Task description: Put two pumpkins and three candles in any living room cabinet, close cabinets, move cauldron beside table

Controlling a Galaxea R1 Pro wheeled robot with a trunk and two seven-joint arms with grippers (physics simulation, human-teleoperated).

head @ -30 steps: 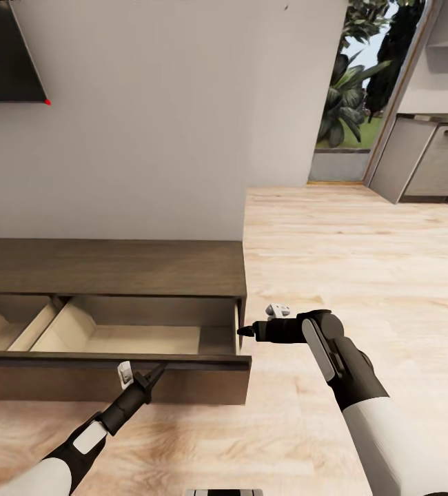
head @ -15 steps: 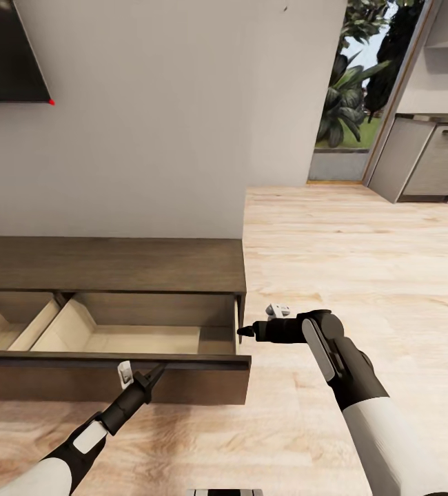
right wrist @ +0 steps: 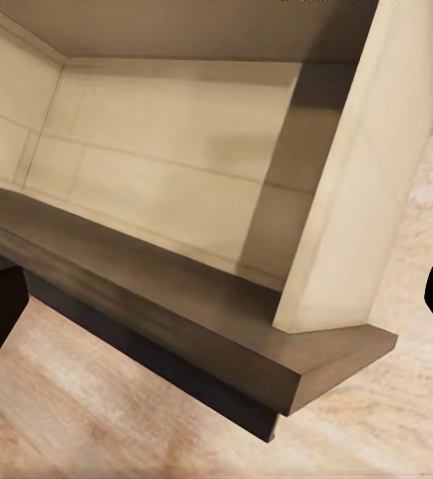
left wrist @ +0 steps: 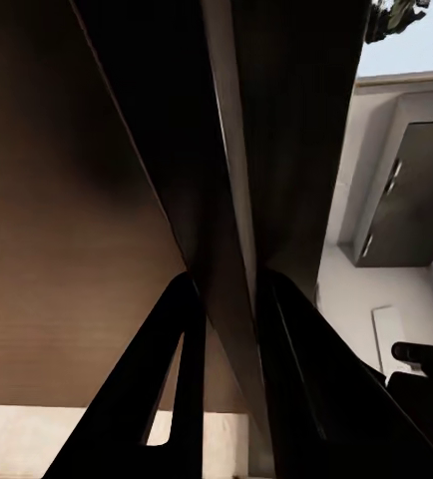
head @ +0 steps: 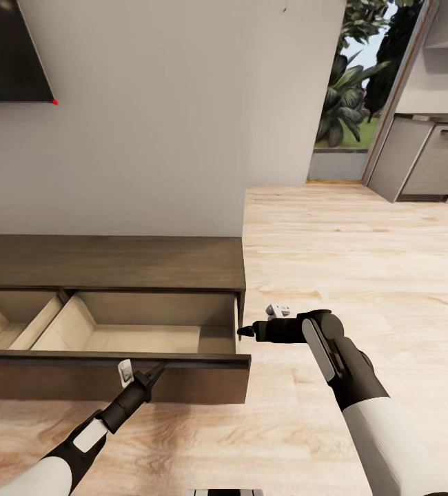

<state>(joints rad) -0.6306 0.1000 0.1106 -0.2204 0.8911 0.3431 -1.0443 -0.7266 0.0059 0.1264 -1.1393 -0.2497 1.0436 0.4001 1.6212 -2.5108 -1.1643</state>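
One cabinet (head: pixel 114 265), drawer out: rigid, heavy-sliding; take its front edge; left gripper (head: pixel 156 373) jaws straddle that edge; right gripper (head: pixel 243 331) jaws indeterminate.

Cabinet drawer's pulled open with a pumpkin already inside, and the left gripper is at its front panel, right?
Not quite: the open drawer of the cabinet holds no pumpkin; its visible compartment is bare, per the head and right wrist views. The left gripper is at the front panel, fingers straddling its edge.
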